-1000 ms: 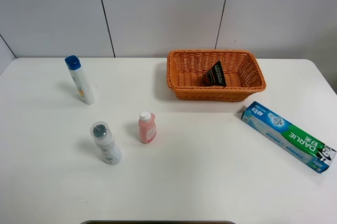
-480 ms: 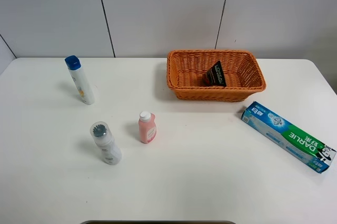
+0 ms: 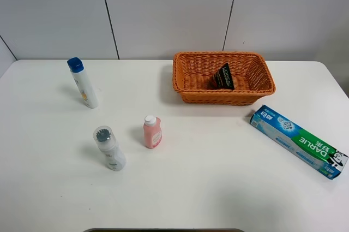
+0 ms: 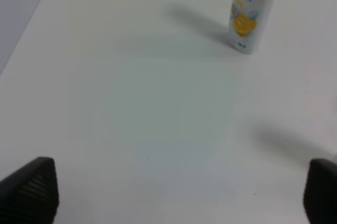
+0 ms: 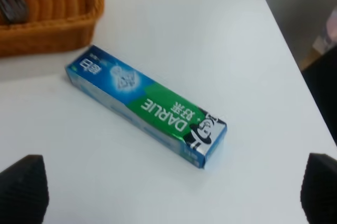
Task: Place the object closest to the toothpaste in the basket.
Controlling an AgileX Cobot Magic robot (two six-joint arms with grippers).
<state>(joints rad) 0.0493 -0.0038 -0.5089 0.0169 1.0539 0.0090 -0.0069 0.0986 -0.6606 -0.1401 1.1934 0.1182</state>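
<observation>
The green and blue Darlie toothpaste box [image 3: 298, 141] lies at the table's right edge; it also shows in the right wrist view [image 5: 147, 105]. The orange wicker basket [image 3: 218, 97] stands at the back, with a black packet [image 3: 223, 77] leaning inside it. My right gripper [image 5: 171, 192] is open and empty above the table, short of the toothpaste. My left gripper [image 4: 174, 197] is open and empty over bare table, short of the white bottle with a blue cap [image 4: 251, 10]. Neither arm shows in the exterior high view.
A pink bottle [image 3: 152, 131] stands left of centre. A clear-capped bottle [image 3: 109, 148] stands to its front left. The blue-capped white bottle [image 3: 83, 83] stands at the back left. The basket's corner [image 5: 52, 23] shows in the right wrist view.
</observation>
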